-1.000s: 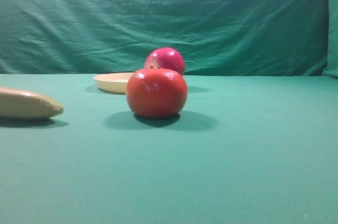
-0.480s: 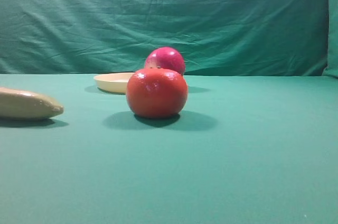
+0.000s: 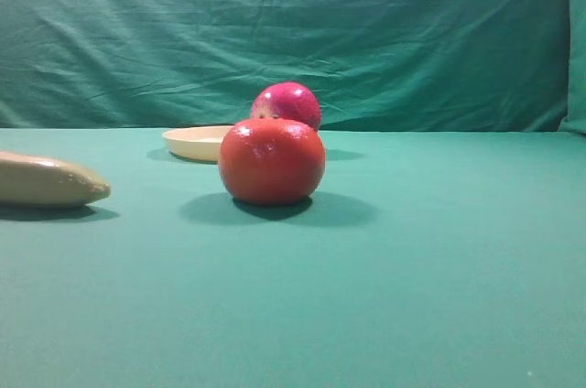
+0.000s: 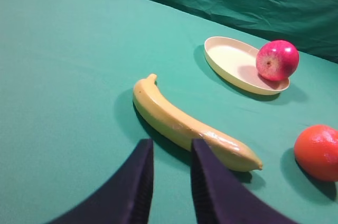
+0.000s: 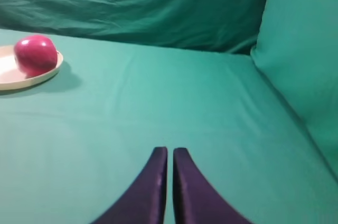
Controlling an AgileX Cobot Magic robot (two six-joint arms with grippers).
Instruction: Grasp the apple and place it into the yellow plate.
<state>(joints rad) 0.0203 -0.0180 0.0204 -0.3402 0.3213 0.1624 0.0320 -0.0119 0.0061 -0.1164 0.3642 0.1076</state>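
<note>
Apple [image 5: 35, 54] in yellow plate [image 5: 16, 78], far from fingers [image 5: 154, 182].

There's a glossy orange-red tomato-like round fruit [image 3: 272, 161] sitting on the green cloth-covered bench [image 3: 439, 260], a pale yellow plastic-looking banana [image 4: 186, 125] lying well off to its left, wrinkly green backdrop cloth [image 3: 275, 31] behind.

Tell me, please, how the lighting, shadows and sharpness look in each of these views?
Exterior high view: soft focus, grainy; the orange fruit shows small glare spots and a broad shadow beneath it. Left wrist view: sharper; the banana and plate cast dark shadows leftwards, the apple glints. Right wrist view: even light, the shut right gripper looms dark at the bottom.
</note>
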